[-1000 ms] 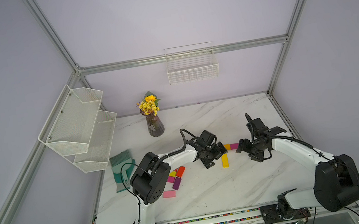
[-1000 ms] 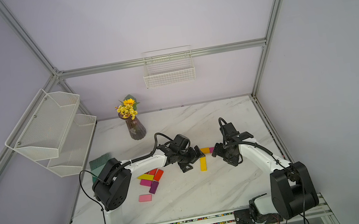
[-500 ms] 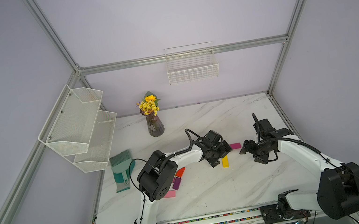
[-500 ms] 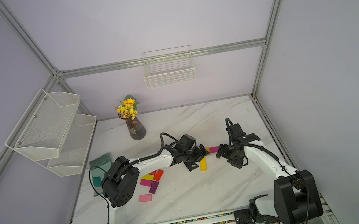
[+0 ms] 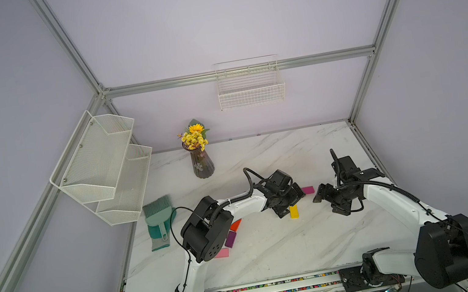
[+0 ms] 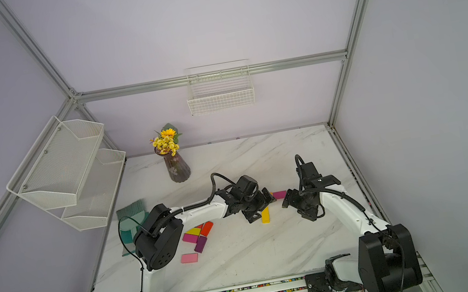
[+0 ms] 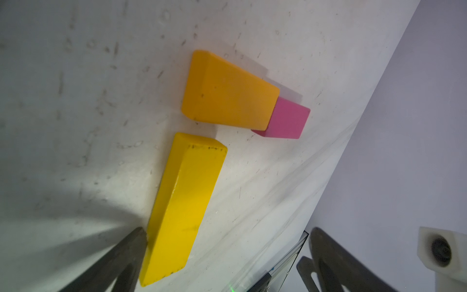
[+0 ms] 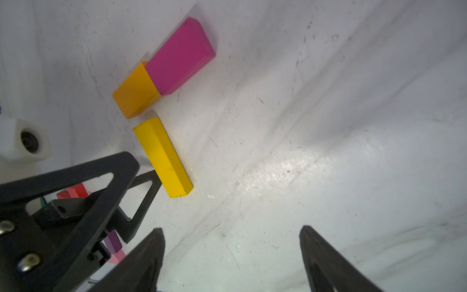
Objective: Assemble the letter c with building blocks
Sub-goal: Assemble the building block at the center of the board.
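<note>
A long yellow block [image 7: 184,207] lies flat on the marble table [image 5: 275,249], at a right angle to an orange block [image 7: 227,93] that butts end to end against a magenta block [image 7: 288,121]. My left gripper [image 7: 227,228] is open over the yellow block [image 5: 294,211], one finger [image 7: 136,242] against its long side. My right gripper [image 8: 231,228] is open over bare table, just right of the magenta block [image 5: 308,190]. Loose red [image 6: 207,228], yellow [image 6: 193,232], magenta [image 6: 190,238], purple [image 6: 201,244] and pink [image 6: 189,258] blocks lie near the left arm.
A vase of yellow flowers [image 5: 203,164] stands at the back. A teal dustpan with brush [image 5: 160,220] lies at the table's left edge. A white mesh shelf [image 5: 102,172] hangs on the left wall and a wire basket [image 5: 250,89] on the back wall.
My left gripper has shifted right, up against the yellow block, and now covers the orange block in the top views. The right gripper drifted slightly right. The blocks have not moved.
</note>
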Motion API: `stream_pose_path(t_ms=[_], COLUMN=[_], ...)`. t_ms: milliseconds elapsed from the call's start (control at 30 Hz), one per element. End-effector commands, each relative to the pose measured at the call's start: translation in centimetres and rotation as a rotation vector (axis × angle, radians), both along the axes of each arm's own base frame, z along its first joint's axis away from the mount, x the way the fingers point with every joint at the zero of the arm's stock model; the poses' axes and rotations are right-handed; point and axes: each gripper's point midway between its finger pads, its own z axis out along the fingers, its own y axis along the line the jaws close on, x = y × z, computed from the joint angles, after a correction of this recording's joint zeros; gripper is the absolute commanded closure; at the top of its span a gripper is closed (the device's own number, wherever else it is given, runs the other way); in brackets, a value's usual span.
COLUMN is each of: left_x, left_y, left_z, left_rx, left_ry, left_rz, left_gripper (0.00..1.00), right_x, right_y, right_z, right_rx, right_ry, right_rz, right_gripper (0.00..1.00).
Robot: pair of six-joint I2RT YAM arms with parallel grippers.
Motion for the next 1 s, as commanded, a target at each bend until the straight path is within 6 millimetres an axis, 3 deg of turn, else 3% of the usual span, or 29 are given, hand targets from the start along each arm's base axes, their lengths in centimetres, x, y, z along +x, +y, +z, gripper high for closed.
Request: stream_pose_path(t_ms=[0,400,733,967], left_x=[0.3,0.5,3.5,5.7], left_y=[-1.4,-1.1,3.1,6.4], left_z=[1.4,1.5,3.7,4.7], left_rx=[-0.048,-0.050,0.000,0.010], left_ry=[-0.025,-0.032,-0.076,-0.080], left_rz=[-0.002,-0.011,-0.023,-0.036], left_gripper=[0.00,0.00,0.00,0.00], right_x=[-0.5,-0.6,-1.6,-2.0], right_y=[-0.2,0.2,3.0,7.1], right_z=[0.1,0.1,-0.7,-1.8], right_rx=[0.000,0.023,0.228,0.276], right_ry=[0.002,-0.012,-0.062,-0.112], right_rz=[-0.005,0.013,-0.089,-0.140], right_gripper=[0.14,0.14,0.17,0.17])
